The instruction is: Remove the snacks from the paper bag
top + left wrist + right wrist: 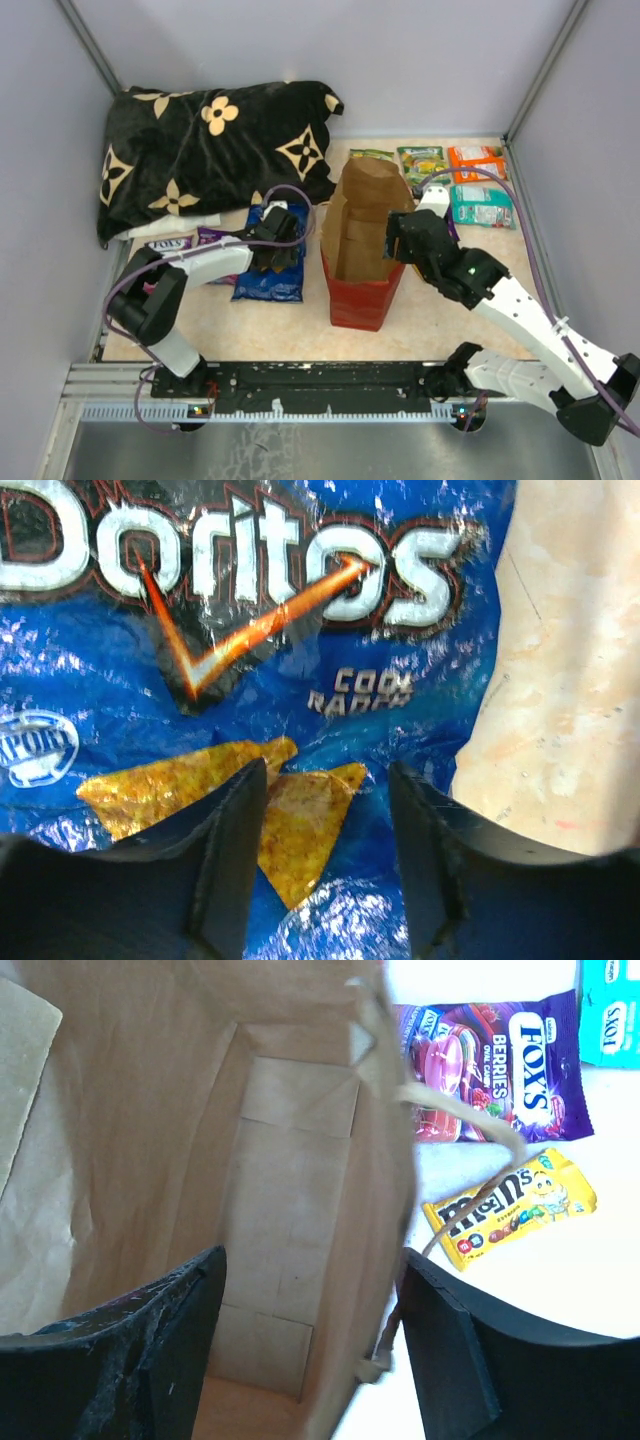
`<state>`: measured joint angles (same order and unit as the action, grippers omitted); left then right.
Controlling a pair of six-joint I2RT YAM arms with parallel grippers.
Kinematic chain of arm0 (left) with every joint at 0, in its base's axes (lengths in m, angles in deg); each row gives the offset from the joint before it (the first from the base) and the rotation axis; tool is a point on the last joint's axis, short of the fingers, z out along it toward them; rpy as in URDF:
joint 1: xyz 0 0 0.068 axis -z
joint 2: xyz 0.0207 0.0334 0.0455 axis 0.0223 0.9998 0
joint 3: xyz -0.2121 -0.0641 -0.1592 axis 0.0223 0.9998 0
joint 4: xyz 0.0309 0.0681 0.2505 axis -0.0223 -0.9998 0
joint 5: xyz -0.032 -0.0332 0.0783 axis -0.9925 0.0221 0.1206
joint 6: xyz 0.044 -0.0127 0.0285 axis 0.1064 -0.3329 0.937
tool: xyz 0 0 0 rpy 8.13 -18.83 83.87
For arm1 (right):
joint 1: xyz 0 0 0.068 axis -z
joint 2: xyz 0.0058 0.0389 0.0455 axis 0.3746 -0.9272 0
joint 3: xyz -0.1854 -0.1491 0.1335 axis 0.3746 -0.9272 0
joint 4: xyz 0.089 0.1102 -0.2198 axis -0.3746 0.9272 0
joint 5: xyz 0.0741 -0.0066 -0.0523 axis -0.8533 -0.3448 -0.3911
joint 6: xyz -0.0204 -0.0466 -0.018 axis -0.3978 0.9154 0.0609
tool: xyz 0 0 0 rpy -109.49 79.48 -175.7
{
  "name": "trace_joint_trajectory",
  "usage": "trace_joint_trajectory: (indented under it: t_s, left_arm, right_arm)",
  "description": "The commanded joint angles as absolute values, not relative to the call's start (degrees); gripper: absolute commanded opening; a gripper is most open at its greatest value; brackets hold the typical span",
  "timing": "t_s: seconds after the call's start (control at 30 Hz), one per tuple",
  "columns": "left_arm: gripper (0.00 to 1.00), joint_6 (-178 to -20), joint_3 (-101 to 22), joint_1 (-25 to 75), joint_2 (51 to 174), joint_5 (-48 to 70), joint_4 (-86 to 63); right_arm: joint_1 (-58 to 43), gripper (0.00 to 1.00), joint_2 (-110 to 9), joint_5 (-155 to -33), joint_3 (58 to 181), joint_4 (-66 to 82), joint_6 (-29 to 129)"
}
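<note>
- A pale beige tabletop (270,325) carries everything, with grey walls around it.
- A black plush pillow with cream flower shapes (215,150) lies at the far left corner.
- A red paper carrier bag with a brown kraft inside (362,240) stands upright at the middle, mouth open.
- A blue glossy Doritos bag (265,283) lies flat on the tabletop, left of the paper bag.
- The left tool (327,775) sits low over the Doritos bag, its fingers parted and gripping nothing.
- The right tool (312,1260) is spread wide, straddling the paper bag's right wall at the rim.
- A purple Fox's packet (490,1060) and a yellow M&M's pack (510,1205) lie just outside that wall.
- Green (422,162), orange (477,160) and teal (482,205) packets lie at the far right.
</note>
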<state>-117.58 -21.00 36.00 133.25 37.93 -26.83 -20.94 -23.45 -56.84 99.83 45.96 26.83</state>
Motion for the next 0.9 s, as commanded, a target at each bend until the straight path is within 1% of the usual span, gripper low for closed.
trace_joint_trajectory:
  t_s: [0.0, 0.03, 0.1, 0.2, 0.27, 0.3, 0.33, 0.4, 0.6, 0.8, 0.87]
  left_arm:
    - [0.67, -115.26, -19.29, 35.37, 123.74, 33.7, -29.46]
    - [0.73, -114.66, -19.26, 35.37, 120.91, 32.72, -29.02]
    - [0.8, -113.79, -19.52, 35.37, 114.77, 31.88, -28.51]
    - [0.85, -112.98, -19.86, 35.33, 107.05, 32.68, -27.61]
    - [0.93, -112.81, -19.89, 35.29, 103.59, 32.88, -27.17]
    - [0.94, -112.81, -19.9, 35.33, 102.18, 32.63, -27.14]
    - [0.94, -112.85, -19.92, 35.29, 101.04, 32.2, -27.1]
    - [0.95, -113.02, -19.78, 35.29, 99.48, 31.3, -26.9]
    - [0.95, -113.03, -19.65, 35.29, 97.07, 31.51, -27.77]
    - [0.96, -111.06, -21.03, 35.22, 98.47, 31.93, -28.11]
    - [0.96, -110.36, -22.39, 35.08, 100.3, 32.45, -28.36]
  right_arm:
    - [-20.7, 0.66, -23.5, -54.93, 104.47, 44.3, 27.81]
    - [-20.71, 0.63, -23.83, -54.63, 104.81, 44.57, 27.78]
    - [-21.2, 0.59, -24.53, -53.8, 105.56, 44.95, 27.81]
    - [-23.23, 0.49, -25.85, -51.87, 107.01, 45.0, 27.92]
    - [-24.25, 0.32, -26.84, -51.84, 107.83, 43.95, 28.29]
    - [-24.55, 0.25, -27.39, -52.17, 108.04, 43.24, 28.56]
    - [-24.58, 0.2, -27.72, -52.72, 108.13, 42.24, 28.77]
    - [-24.58, 0.17, -28.17, -53.73, 107.93, 39.57, 29.12]
    - [-24.67, 0.13, -30.36, -56.86, 108.96, 34.71, 29.15]
    - [-26.52, 0.13, -32.18, -54.1, 110.44, 32.54, 26.78]
    - [-27.03, 0.16, -32.25, -52.52, 110.15, 31.62, 25.22]
